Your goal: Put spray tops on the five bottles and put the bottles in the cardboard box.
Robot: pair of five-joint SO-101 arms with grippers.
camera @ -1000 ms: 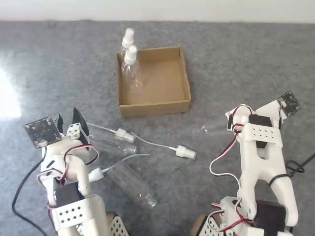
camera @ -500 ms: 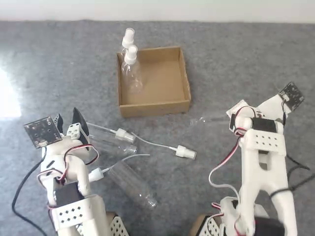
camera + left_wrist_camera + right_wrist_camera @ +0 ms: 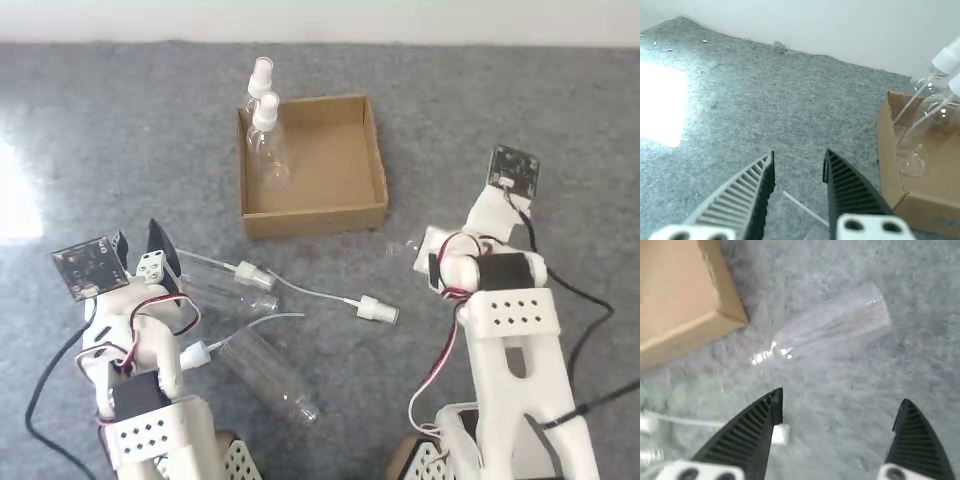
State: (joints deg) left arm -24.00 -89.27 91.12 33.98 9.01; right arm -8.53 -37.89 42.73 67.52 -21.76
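High view shows grey felt table [image 3: 520, 90] meeting white wall [image 3: 320, 18].

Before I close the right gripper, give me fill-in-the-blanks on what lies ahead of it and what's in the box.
1. The right gripper has its jaws ___.
2. The uncapped bottle ahead of it lies on its ___, near a corner of the box.
3. The two capped bottles in the box stand ___.
Missing words: open; side; upright.

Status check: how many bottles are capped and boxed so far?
Done: two capped bottles stand in the cardboard box. In hand: nothing; the right end effector hangs open near an uncapped bottle. Left: that one and two other lying bottles, near loose spray tops.
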